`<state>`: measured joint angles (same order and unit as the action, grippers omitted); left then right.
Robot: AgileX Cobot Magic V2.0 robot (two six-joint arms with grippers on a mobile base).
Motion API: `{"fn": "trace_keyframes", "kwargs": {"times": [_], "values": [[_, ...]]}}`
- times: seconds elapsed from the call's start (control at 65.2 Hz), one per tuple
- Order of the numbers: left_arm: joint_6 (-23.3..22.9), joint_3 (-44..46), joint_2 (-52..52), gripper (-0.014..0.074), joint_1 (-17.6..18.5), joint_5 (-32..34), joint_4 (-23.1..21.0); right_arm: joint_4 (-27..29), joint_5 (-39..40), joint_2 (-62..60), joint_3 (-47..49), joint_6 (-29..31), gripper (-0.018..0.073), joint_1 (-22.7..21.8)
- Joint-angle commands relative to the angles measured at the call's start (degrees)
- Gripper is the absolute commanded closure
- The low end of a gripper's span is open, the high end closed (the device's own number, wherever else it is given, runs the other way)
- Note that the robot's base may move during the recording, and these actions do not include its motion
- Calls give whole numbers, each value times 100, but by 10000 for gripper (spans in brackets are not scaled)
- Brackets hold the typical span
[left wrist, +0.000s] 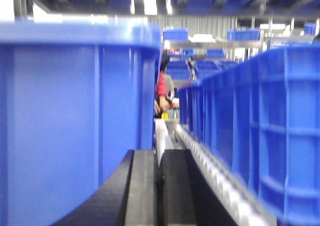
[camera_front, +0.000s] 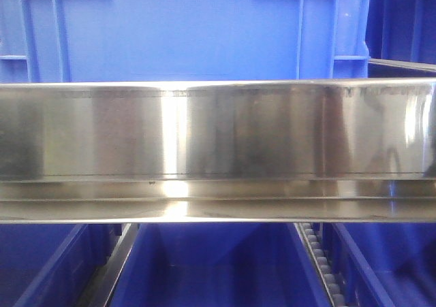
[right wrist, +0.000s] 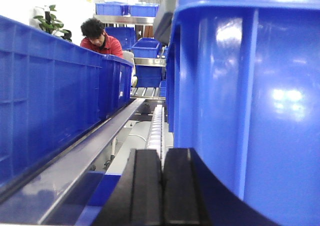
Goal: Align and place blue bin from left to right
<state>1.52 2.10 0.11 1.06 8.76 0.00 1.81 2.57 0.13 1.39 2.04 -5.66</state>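
The blue bin (camera_front: 184, 35) fills the top of the front view, standing behind a shiny steel rail (camera_front: 218, 150). In the left wrist view a smooth blue bin wall (left wrist: 75, 131) rises close on the left. My left gripper (left wrist: 159, 186) is shut beside it with nothing between its black fingers. In the right wrist view a glossy blue bin wall (right wrist: 250, 116) stands close on the right. My right gripper (right wrist: 162, 186) is shut and empty next to it. I cannot tell whether either gripper touches the wall.
Other blue bins (left wrist: 280, 136) line the right of the left wrist view beside a roller track (left wrist: 215, 171). A long blue bin (right wrist: 50, 95) and a steel rail (right wrist: 75, 161) run along the left of the right wrist view. A person in red (right wrist: 102, 38) stands beyond. More bins (camera_front: 211, 266) sit below the rail.
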Motion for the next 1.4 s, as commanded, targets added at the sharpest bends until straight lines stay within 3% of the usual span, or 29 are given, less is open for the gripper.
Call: {"fn": "trace_keyframes", "kwargs": {"times": [0.0, 0.169, 0.399, 0.491, 0.583, 0.706, 0.767, 0.828, 1.028, 1.166, 1.38], "values": [[14, 521, -11, 706, -10, -65, 0, 16, -35, -13, 340, 23, 721, 13], [14, 1790, 9, 706, -10, -1197, 45, 25, -696, -13, 1426, 23, 721, 13], [14, 3807, 923, 706, 2, -3365, 86, 508, -2768, 485, 3650, 23, 721, 13], [14, 4445, 1452, 694, 2, -3729, 86, 679, -3214, 963, 4334, 23, 721, 13], [14, 4874, 1994, 595, 2, -3797, 86, 833, -3238, 1457, 4817, 23, 718, 13], [14, 5245, 2515, 339, 189, -3811, 86, 970, -3238, 1975, 5241, 23, 689, 13], [14, 5288, 2705, 213, 400, -3736, 86, 1063, -3238, 2214, 5379, 23, 615, 13], [14, 5288, 2834, 150, 590, -3616, 86, 1218, -3224, 2413, 5453, 23, 492, 13], [14, 5303, 3303, 90, 1279, -2958, 76, 1524, -3056, 2791, 5519, 45, -24, 145], [14, 5705, 3828, 74, 1616, -3423, 40, 1524, -2935, 3053, 5548, 117, -10, 401], [14, 7023, 4885, 74, 1899, -4340, 0, 1524, -3891, 4132, 6525, 781, -10, 1238]]}}
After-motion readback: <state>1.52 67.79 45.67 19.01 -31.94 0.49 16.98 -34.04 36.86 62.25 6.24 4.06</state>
